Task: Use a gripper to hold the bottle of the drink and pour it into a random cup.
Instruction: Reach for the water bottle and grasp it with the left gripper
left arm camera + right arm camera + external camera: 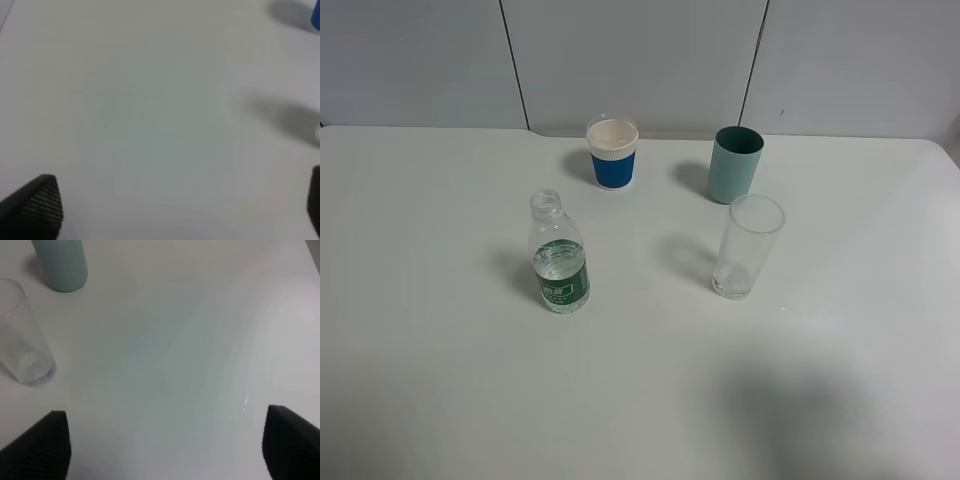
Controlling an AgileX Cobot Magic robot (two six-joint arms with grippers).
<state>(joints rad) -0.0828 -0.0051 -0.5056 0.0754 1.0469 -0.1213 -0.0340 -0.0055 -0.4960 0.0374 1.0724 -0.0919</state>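
— Where's your bottle?
— The small clear plastic bottle with a green label [558, 262] stands upright on the white table [420, 350], near the white paper cup with a blue band [613, 152] but not touching it.
— Your grippers?
— The left gripper [180, 200] and the right gripper [165, 440] are both spread wide, holding nothing.

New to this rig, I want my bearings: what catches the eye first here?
The uncapped bottle, green-labelled and part full of clear drink, stands left of centre on the white table. Behind it sits the blue-banded cup; to the right a teal cup stands behind a tall empty glass.
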